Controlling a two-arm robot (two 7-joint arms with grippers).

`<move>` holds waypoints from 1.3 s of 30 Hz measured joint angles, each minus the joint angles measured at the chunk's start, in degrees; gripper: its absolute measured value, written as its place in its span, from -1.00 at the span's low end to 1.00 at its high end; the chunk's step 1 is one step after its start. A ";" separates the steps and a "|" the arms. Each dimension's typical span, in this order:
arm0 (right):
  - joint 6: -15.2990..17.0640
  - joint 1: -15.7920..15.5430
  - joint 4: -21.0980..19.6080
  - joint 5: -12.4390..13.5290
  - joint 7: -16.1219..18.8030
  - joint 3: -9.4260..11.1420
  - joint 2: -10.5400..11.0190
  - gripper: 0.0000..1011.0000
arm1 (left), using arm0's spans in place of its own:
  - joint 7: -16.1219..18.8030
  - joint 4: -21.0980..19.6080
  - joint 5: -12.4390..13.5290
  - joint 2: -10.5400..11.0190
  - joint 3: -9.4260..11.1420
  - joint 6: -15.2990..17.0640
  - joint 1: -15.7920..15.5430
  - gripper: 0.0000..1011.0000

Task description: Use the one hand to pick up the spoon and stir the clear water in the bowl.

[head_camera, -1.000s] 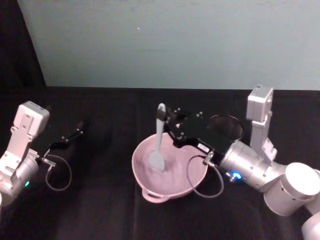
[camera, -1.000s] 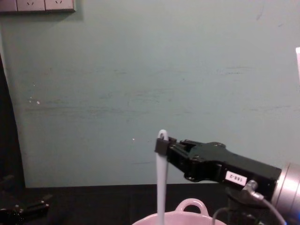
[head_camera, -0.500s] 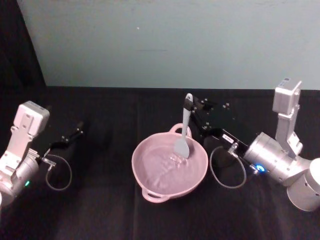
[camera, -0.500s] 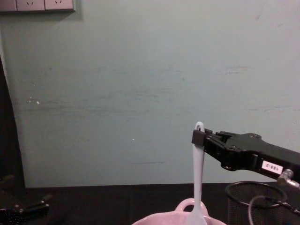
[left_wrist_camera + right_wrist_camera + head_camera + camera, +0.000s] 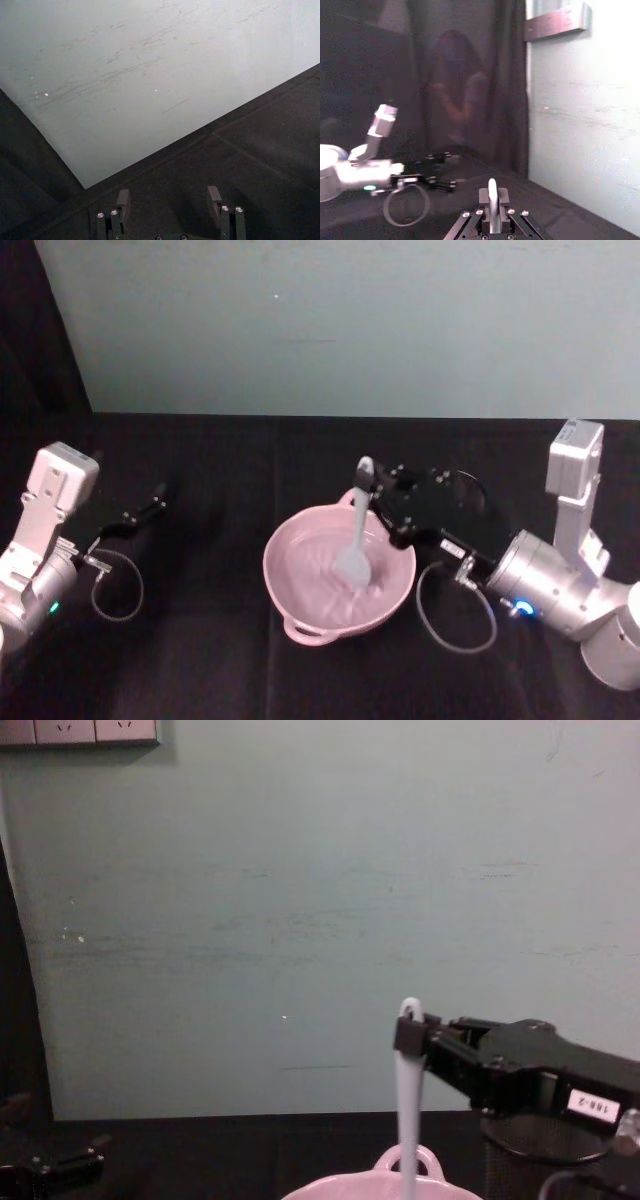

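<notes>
The pale pink bowl sits mid-table with rippled clear water inside. The white spoon stands nearly upright, its flat head down in the water right of the bowl's centre. My right gripper reaches in from the right and is shut on the top of the spoon's handle. The chest view shows the spoon hanging from the right gripper above the bowl's loop handle. In the right wrist view the handle stands between the shut fingers. My left gripper rests open at the far left.
A black wire-mesh cup stands behind the right gripper, right of the bowl. A grey cable hangs in a loop from the right arm beside the bowl. The teal wall closes off the back of the table.
The right gripper swept the spoon from just left of the bowl's centre to the right and farther off, then back toward the middle and nearer. The water ripples. The left arm stayed still.
</notes>
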 joint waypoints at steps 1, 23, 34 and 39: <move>0.12 -0.20 -0.34 0.05 0.20 -0.21 0.05 -0.78 | 0.00 0.00 0.00 0.00 0.00 0.00 0.00 0.99; -0.46 3.30 3.51 0.99 1.56 -4.97 -4.89 -0.78 | 0.00 0.00 0.00 0.00 0.00 0.00 0.00 0.99; -2.11 6.28 9.98 0.75 -0.15 -3.20 -6.80 -0.78 | 0.00 0.00 0.00 0.00 0.00 0.00 0.00 0.99; -2.34 6.00 9.97 0.48 -0.88 -1.69 -5.99 -0.78 | 0.00 0.00 0.00 0.00 0.00 0.00 0.00 0.99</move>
